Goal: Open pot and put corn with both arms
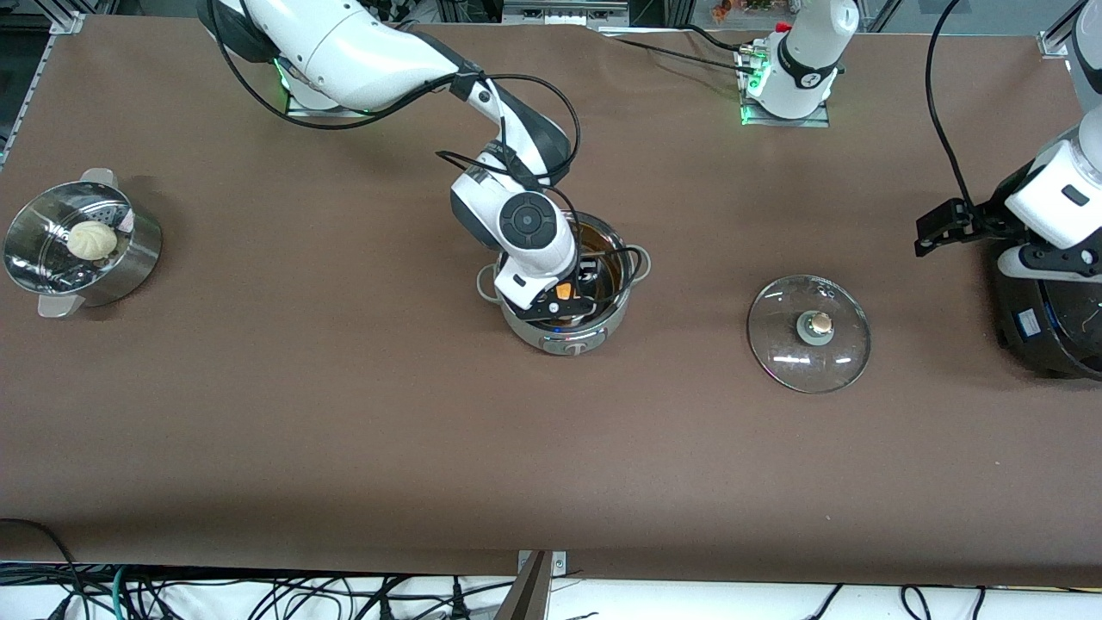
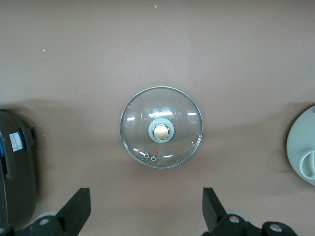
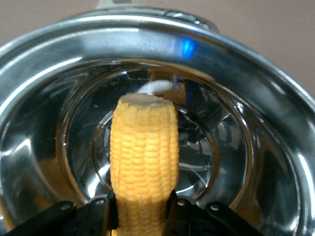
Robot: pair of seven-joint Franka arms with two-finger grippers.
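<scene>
At the middle of the table the pot stands open, and the right gripper is lowered into its mouth from the right arm, which reaches in from its base at the table's top edge. The right wrist view shows the two black fingers pinching the corn at its lower end, one on each side of the cob, with the jaws closed only as far as the cob's width allows. The corn points down toward the shiny pot bottom, its pale cut end free; whether that end touches the bottom cannot be told. In the front view only a small orange patch of the cob shows between the gripper parts, inside the pot's rim. The glass lid lies flat on the table toward the left arm's end, well apart from the pot, knob upward. The left arm waits above that end of the table, its gripper up in the air over the table just beside the lid, with its fingers spread wide and holding nothing. The black cooker sits beneath that arm at the table's edge. At the right arm's end stands the steamer basket with a pale bun in it.
</scene>
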